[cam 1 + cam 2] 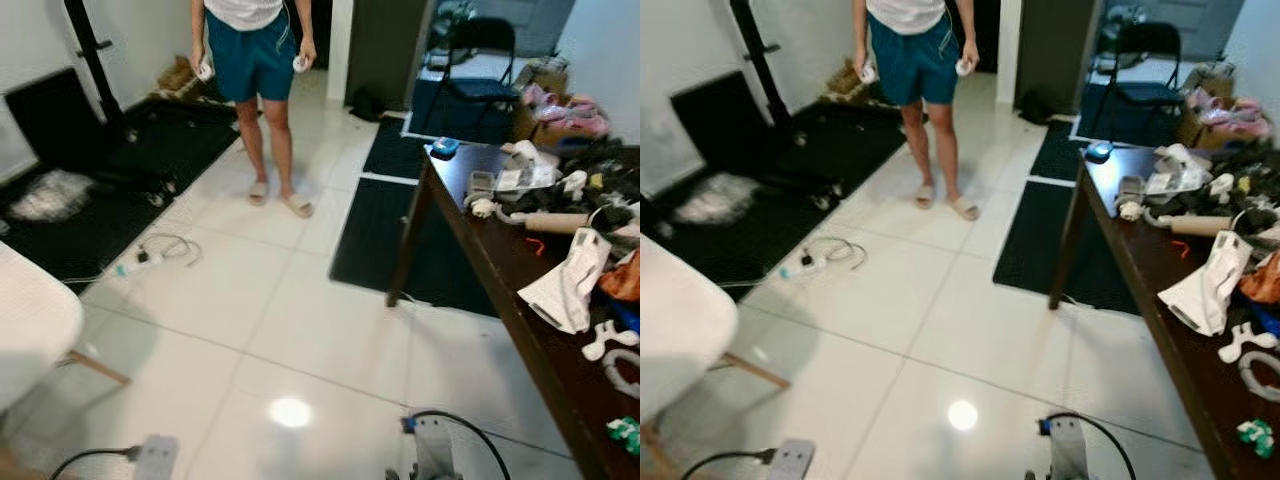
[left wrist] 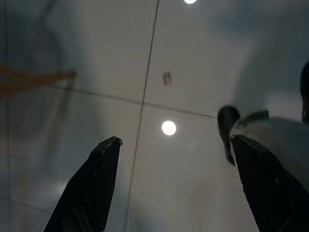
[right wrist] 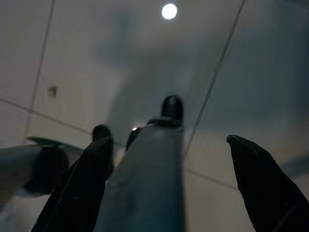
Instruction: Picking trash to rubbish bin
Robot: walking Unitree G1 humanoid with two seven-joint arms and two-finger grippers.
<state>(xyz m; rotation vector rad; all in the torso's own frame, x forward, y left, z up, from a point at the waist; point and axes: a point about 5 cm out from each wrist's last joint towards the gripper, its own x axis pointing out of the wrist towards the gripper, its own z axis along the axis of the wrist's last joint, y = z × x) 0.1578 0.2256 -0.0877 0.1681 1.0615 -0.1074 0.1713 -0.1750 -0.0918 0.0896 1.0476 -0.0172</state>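
The left hand (image 2: 174,179) hangs over the glossy white tiled floor (image 1: 300,300) with its two black fingers spread apart and nothing between them. The right hand (image 3: 169,183) hangs the same way, its two fingers apart and empty, with the robot's own grey leg showing beyond them.

Further out, one long dark wooden bench (image 1: 520,330) runs along the robot's right, heaped with clutter: a crumpled white paper sheet (image 1: 565,285), a small green-and-white wrapper scrap (image 1: 628,432) at its near end, and a blue round lid-like object (image 1: 444,147) at its far corner. On the floor to the left lie one white power strip with coiled cable (image 1: 150,255) and one crumpled clear plastic bag (image 1: 52,195) on a black floor mat (image 1: 90,235). One person in blue shorts (image 1: 255,60) stands ahead.

By my judgement the task has barely begun: nothing is held, and I cannot make out a rubbish bin. The likeliest trash is the bench clutter or the plastic bag.
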